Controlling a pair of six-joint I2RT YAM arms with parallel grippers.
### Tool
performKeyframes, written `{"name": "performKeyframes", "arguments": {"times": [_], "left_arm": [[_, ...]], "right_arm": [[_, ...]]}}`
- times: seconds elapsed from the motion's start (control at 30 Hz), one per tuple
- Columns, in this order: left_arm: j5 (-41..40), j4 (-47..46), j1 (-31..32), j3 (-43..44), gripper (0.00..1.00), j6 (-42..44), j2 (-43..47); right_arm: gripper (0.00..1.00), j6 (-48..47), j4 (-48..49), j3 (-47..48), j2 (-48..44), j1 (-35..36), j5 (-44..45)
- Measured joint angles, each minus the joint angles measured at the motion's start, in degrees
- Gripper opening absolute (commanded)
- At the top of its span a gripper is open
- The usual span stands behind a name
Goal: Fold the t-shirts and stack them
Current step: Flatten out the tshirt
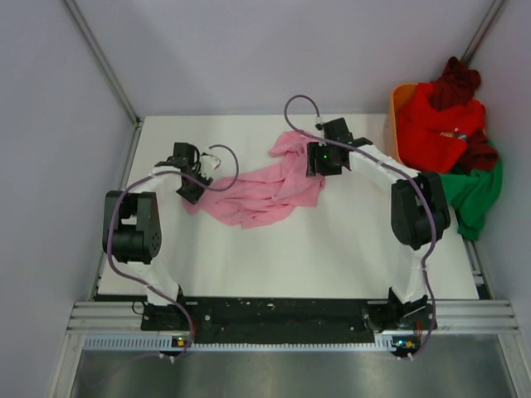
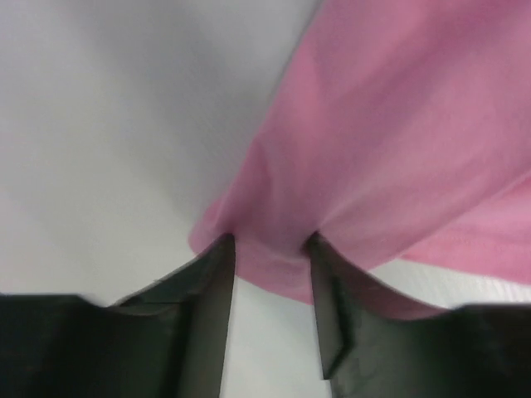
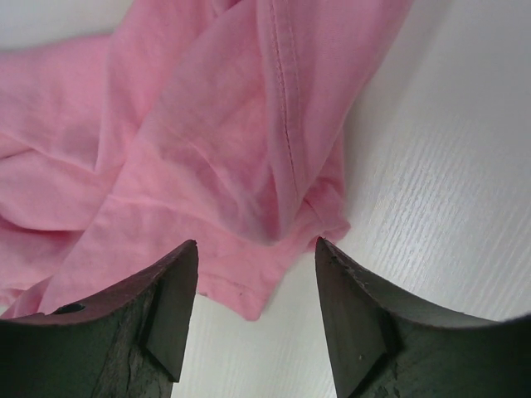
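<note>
The light pink t-shirt [image 1: 265,189] lies crumpled across the middle of the white table [image 1: 332,249]. My left gripper [image 1: 192,195] is at its left end. In the left wrist view my left gripper [image 2: 270,242] is closing on a bunched corner of the pink t-shirt [image 2: 390,141] between its fingertips, with creases running out from them. My right gripper [image 1: 318,163] hovers over the shirt's right part. In the right wrist view my right gripper [image 3: 257,249] stands open, and a hemmed corner of the pink t-shirt [image 3: 207,166] lies on the table under the gap.
An orange basket [image 1: 399,104] stands at the back right corner. A bright red shirt [image 1: 436,124] and a dark maroon shirt [image 1: 458,79] are heaped in it. A green shirt [image 1: 473,195] hangs over the table's right edge. Grey walls close in on three sides.
</note>
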State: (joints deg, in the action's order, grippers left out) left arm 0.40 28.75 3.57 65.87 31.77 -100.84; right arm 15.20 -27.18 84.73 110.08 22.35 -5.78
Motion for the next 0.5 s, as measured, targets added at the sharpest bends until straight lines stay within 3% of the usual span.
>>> {"name": "performKeyframes", "arguments": {"times": [0.03,0.2,0.23,0.27,0.33,0.4,0.5], "left_arm": [[-0.4,-0.5,0.0,0.0,0.01,-0.1,-0.6],[-3.8,-2.6,0.1,2.8,0.0,0.8,-4.5],[-4.7,-3.2,0.1,3.7,0.0,0.8,-5.1],[-6.3,-4.2,0.1,5.4,0.06,0.8,-6.0],[-9.4,-5.9,0.0,9.7,0.37,0.7,-8.0],[-12.2,-7.5,-0.1,15.5,0.57,-0.1,-10.4],[-13.0,-9.8,0.0,20.3,0.65,-1.7,-10.9]], "right_arm": [[0.49,-0.1,0.0,0.4,0.7,0.0,0.1],[0.0,-0.6,0.5,6.2,8.0,-0.1,-1.5],[0.0,-0.4,0.5,7.2,9.2,-0.2,-1.7],[0.0,-0.5,0.6,7.8,10.0,-0.2,-1.8],[0.0,-0.2,0.6,8.5,10.5,-0.3,-2.1],[0.0,-0.2,0.6,8.9,10.4,-0.3,-2.6],[0.0,-0.2,0.8,9.0,9.6,-0.4,-3.8]]}}
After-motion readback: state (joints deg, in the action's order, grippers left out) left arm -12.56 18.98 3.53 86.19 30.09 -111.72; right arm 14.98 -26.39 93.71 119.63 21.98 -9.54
